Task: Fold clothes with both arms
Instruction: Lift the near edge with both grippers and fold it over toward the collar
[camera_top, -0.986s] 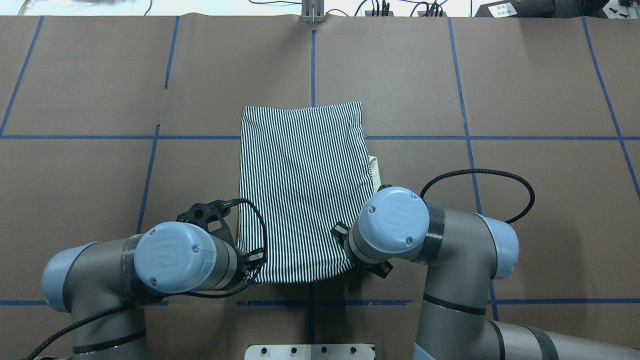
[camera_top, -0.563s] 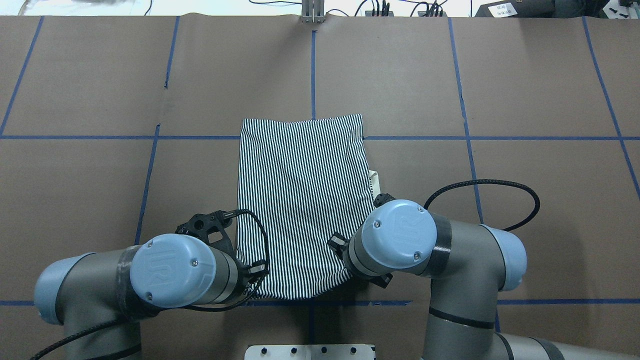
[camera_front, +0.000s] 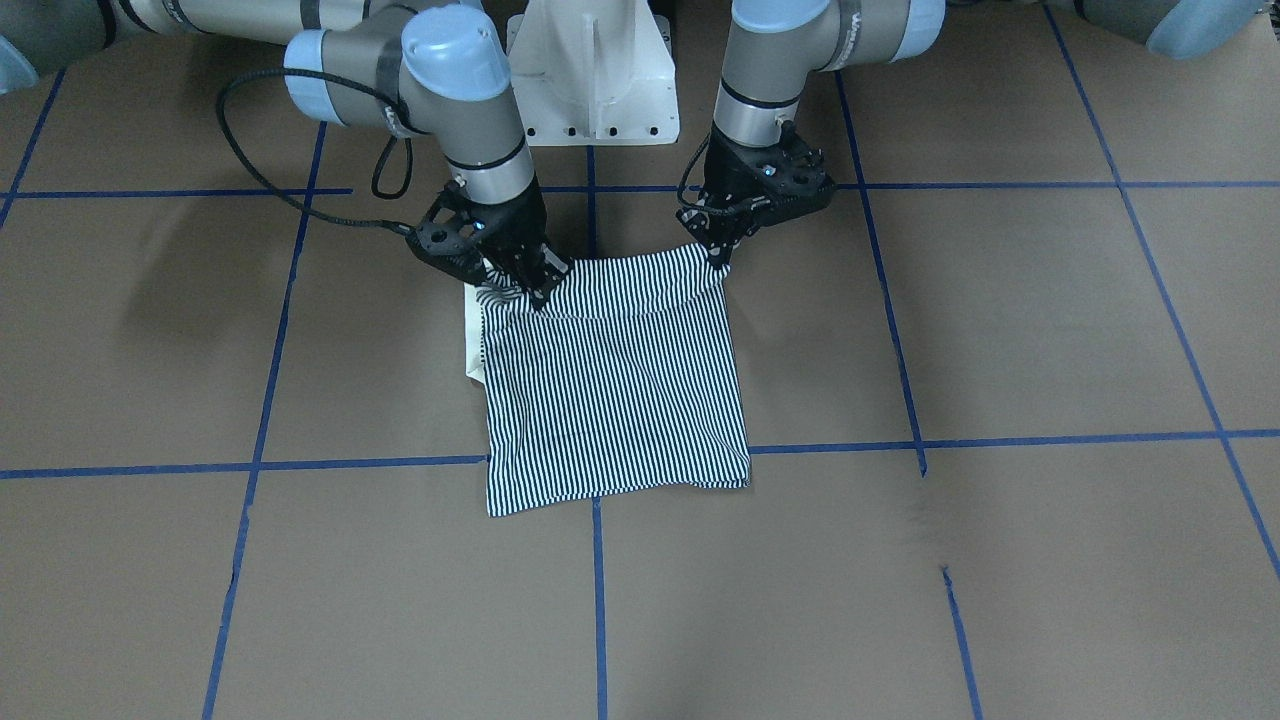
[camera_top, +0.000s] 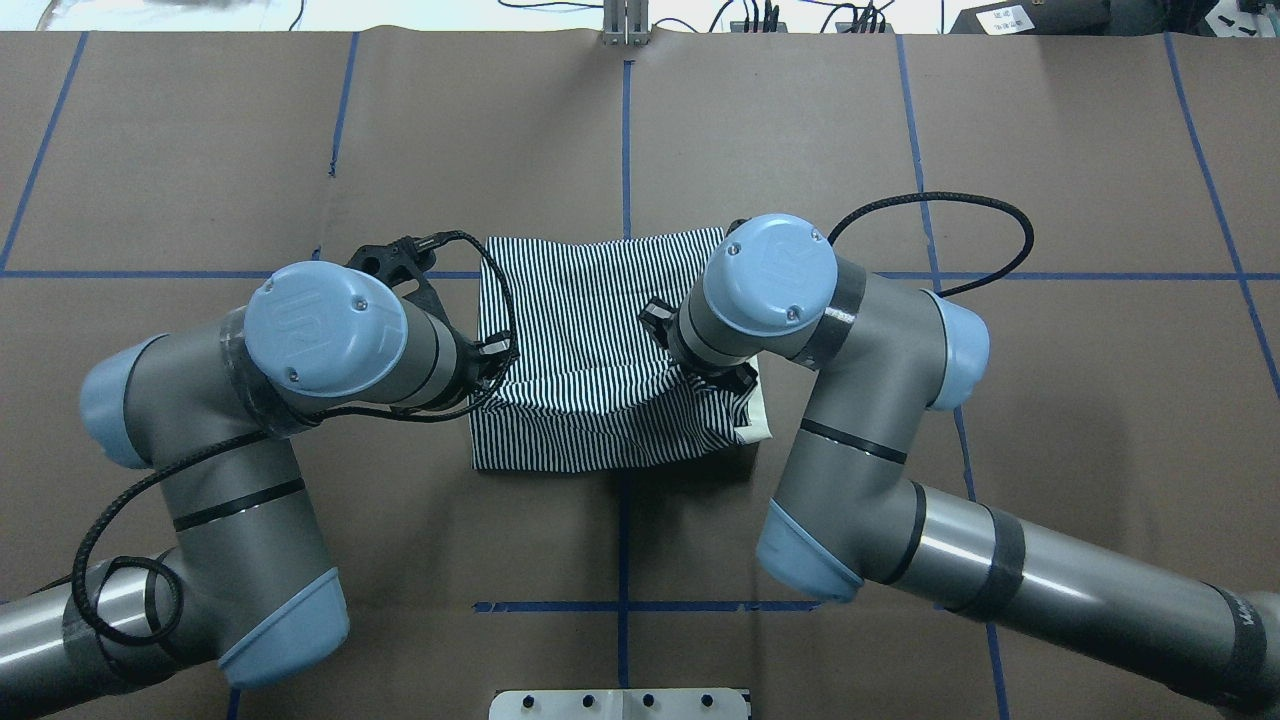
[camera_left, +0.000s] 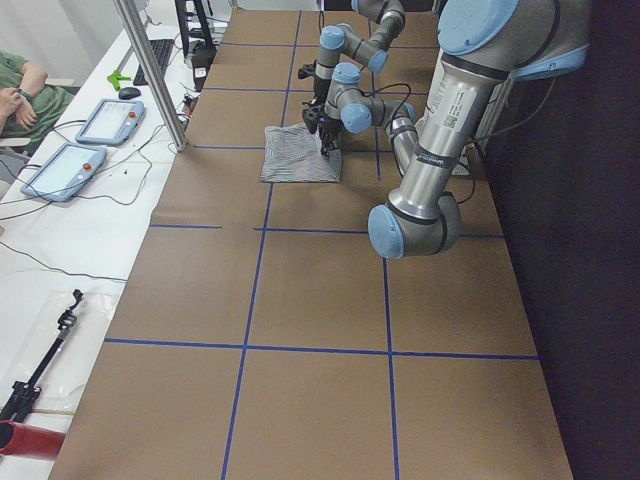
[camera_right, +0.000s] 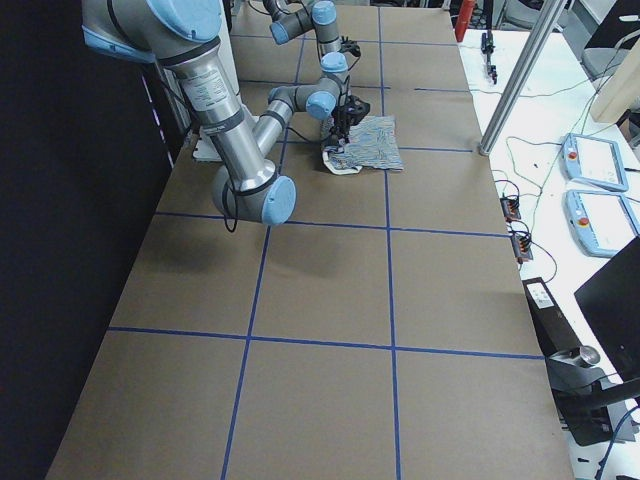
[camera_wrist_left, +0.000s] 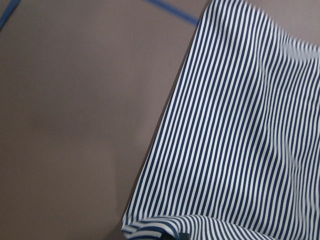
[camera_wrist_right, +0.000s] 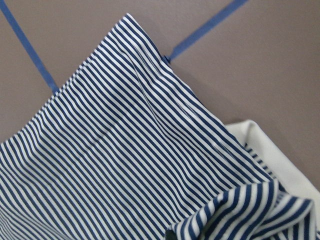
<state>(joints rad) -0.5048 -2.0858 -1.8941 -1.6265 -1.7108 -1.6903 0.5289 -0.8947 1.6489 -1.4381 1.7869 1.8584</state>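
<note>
Folding the striped polo shirt (camera_front: 615, 400) away from the white pedestal base (camera_front: 595, 90).
The left tool (camera_front: 718, 262) and right tool (camera_front: 535, 295) are each pinching a lifted shirt corner; its far edge is lying flat on the worktop (camera_front: 1000, 350), straight beyond both, equally near.

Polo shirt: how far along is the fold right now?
Partway: the polo shirt lies as a narrow rectangle, sleeves tucked out of sight, a bit of white collar peeking out. In hand: left gripper and right gripper each pinch a corner of the robot-side edge, lifted over the body. Left: lay it across and release.
</note>
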